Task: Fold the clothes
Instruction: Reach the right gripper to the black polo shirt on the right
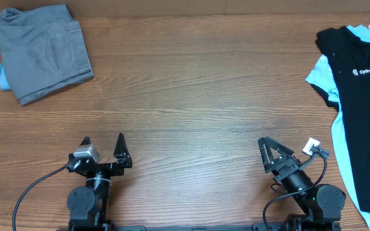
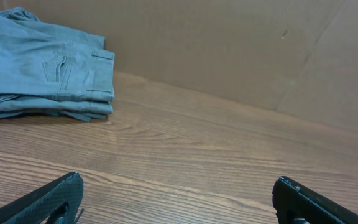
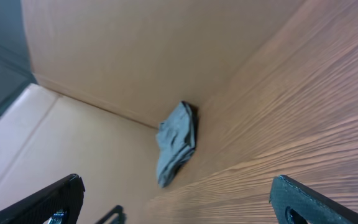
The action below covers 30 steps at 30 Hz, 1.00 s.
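The clothes lie in two heaps. A folded grey garment (image 1: 40, 51) rests at the far left corner, also seen in the left wrist view (image 2: 42, 68) and small in the right wrist view (image 3: 178, 143). A black collared shirt (image 1: 361, 96) with a white chest logo lies spread at the right edge, on top of a light blue T-shirt (image 1: 340, 151). My left gripper (image 1: 103, 142) (image 2: 178, 190) hovers open near the front edge, nothing between its fingers. My right gripper (image 1: 270, 153) (image 3: 176, 190) is open too, rolled sideways, left of the black shirt and apart from it.
A bit of light blue cloth (image 1: 0, 78) peeks from under the grey garment. A cardboard wall (image 2: 229, 50) stands along the table's far side. Bare wooden tabletop (image 1: 198, 96) stretches between the two heaps.
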{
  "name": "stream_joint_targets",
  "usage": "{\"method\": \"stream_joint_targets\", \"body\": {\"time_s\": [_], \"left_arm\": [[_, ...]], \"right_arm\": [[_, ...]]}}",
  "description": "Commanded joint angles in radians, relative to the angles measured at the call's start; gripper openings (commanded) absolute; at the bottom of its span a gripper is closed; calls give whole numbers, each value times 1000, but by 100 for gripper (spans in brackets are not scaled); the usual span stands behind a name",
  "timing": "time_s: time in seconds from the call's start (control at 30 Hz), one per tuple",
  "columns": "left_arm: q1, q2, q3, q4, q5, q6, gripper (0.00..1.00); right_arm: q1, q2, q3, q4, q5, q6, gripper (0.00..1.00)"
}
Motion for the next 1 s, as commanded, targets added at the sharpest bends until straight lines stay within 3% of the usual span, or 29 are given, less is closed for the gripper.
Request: {"method": "stream_joint_targets", "body": {"time_s": [0.0, 0.23, 0.43, 0.7, 0.77, 0.97], "left_arm": [[0, -10, -3, 1, 11, 18, 100], [0, -10, -3, 1, 11, 18, 100], [0, -10, -3, 1, 11, 18, 100], [0, -10, -3, 1, 11, 18, 100], [0, -10, -3, 1, 11, 18, 100], [0, -10, -3, 1, 11, 18, 100]], "right_arm": [[-5, -9, -10, 48, -21, 53, 100], [-5, 16, 76, 98, 121, -16, 100], [-5, 212, 263, 58, 235, -198, 100], [-5, 748, 750, -126, 421, -451, 100], [-17, 1016, 1023, -288, 529, -537, 100], [-125, 1447, 1499, -660, 633, -711, 100]]}}
